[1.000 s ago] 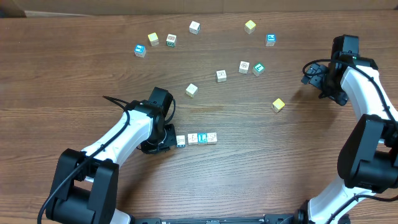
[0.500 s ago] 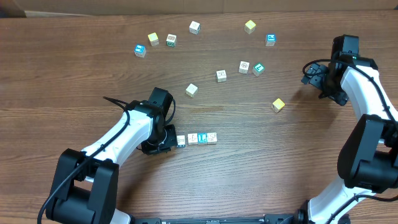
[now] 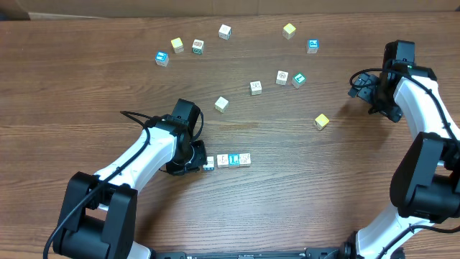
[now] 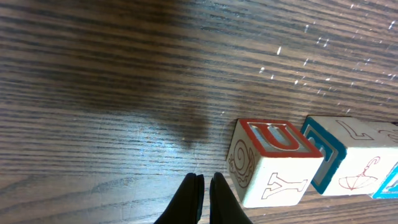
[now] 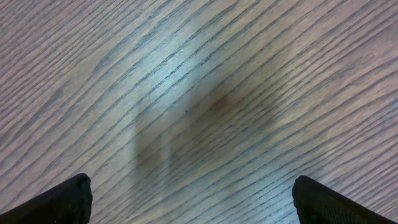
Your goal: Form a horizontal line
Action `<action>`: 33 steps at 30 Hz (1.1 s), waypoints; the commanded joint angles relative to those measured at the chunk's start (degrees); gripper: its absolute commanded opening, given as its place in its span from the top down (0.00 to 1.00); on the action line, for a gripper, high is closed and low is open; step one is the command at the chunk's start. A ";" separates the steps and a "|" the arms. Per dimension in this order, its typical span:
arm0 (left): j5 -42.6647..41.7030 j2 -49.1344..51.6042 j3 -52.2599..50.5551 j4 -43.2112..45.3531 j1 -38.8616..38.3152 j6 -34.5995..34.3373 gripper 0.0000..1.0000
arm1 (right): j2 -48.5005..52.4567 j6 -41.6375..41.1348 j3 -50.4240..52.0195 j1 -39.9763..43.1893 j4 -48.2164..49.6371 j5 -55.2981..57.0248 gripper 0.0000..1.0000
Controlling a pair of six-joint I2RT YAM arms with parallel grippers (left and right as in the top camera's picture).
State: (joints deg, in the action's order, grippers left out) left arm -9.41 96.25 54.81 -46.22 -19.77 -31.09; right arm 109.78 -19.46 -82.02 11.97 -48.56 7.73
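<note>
L gripper pinched shut, empty, just beside end of cube row. R gripper spread wide above table.

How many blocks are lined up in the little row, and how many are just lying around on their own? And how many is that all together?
Cubes in the row: 4
Loose cubes scattered apart from it: 11
Total: 15
</note>
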 commanded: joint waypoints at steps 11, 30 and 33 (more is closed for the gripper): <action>-1.18 0.13 1.29 1.95 0.31 1.09 0.96 | -1.22 0.04 -1.20 0.00 0.28 0.17 0.00; -2.71 0.13 1.29 5.31 0.31 0.20 0.96 | -1.22 0.04 -1.20 0.00 0.28 0.17 0.00; -2.67 0.13 1.29 5.03 0.31 -0.09 0.96 | -1.22 0.04 -1.20 0.00 0.28 0.20 0.00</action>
State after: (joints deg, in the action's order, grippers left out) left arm -11.38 96.25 54.81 -41.08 -19.77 -31.14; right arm 109.78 -19.49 -82.02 11.97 -48.58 7.73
